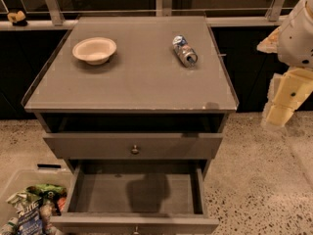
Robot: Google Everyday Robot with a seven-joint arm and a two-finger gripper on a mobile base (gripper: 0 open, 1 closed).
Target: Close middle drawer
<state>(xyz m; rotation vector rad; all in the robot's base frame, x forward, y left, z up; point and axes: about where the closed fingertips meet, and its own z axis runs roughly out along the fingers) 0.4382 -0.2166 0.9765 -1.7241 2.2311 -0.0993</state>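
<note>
Dim, warm light falls from above. The counter (pixel 142 82) has a soft sheen; the bowl (pixel 94 50) throws a faint shadow. A dark blotch of shadow lies inside the open middle drawer (pixel 100 196). The gripper (pixel 286 99), at the right edge, shows pale and bright.

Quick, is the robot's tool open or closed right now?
Tool: right of the cabinet, away from the open middle drawer; it is open.
</note>
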